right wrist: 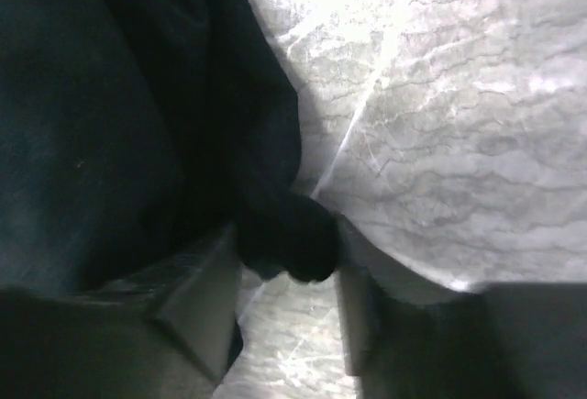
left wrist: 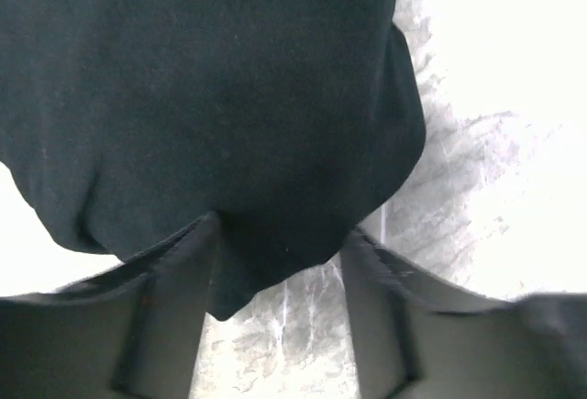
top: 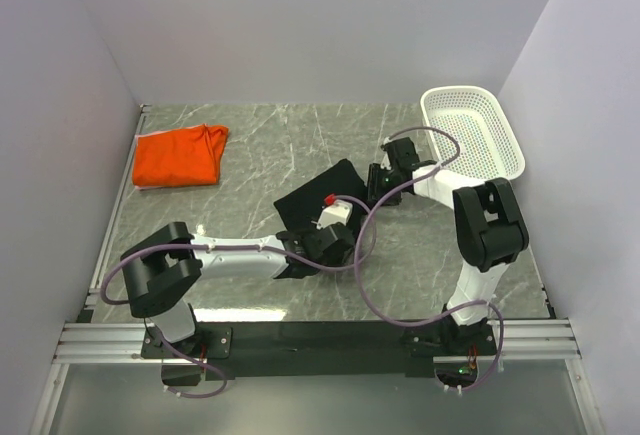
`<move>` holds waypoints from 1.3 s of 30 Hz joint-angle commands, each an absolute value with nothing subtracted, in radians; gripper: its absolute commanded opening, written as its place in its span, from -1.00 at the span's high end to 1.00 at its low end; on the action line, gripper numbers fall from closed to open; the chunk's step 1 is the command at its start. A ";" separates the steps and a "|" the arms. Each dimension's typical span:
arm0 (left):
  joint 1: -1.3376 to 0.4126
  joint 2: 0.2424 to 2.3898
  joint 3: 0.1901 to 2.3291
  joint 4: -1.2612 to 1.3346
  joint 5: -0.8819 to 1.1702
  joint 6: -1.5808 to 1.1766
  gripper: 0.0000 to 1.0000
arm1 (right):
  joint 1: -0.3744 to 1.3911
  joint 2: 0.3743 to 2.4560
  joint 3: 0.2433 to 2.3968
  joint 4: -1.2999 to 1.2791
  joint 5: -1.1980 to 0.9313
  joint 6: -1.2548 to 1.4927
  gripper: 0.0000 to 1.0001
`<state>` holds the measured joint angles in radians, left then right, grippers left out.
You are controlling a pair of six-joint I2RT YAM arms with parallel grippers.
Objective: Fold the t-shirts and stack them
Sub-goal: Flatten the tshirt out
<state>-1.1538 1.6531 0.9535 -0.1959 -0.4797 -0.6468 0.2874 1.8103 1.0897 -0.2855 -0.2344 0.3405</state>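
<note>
Only the overhead view shows the whole layout. The black cloth t-shirt point(top: 322, 195) lies crumpled, partly folded, at the centre of the grey marble-patterned table point(top: 260, 145). The bright orange cloth t-shirt point(top: 180, 157) lies folded, well apart, at the far left. The white plastic mesh basket point(top: 470, 130) stands at the far right. Only the wrist views show the grips closing. The left gripper point(left wrist: 280, 261) is closing on a rounded fold at the black shirt's near edge. The right gripper point(right wrist: 286, 261) is closing on a bunched lump of the same shirt at its right edge, low over the marble.
</note>
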 commanded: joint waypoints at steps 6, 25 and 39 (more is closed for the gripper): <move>-1.158 1.654 1.008 -0.222 -0.584 -0.641 0.76 | 0.301 1.793 1.150 -0.310 -0.229 0.338 1.00; -0.602 0.868 0.802 -0.313 -0.555 -0.706 -0.06 | 0.305 1.177 1.707 -0.703 -0.052 0.275 1.00; -0.866 1.002 0.802 -0.115 -0.417 -0.581 -0.80 | 0.311 1.129 1.703 -0.712 -0.193 0.262 1.00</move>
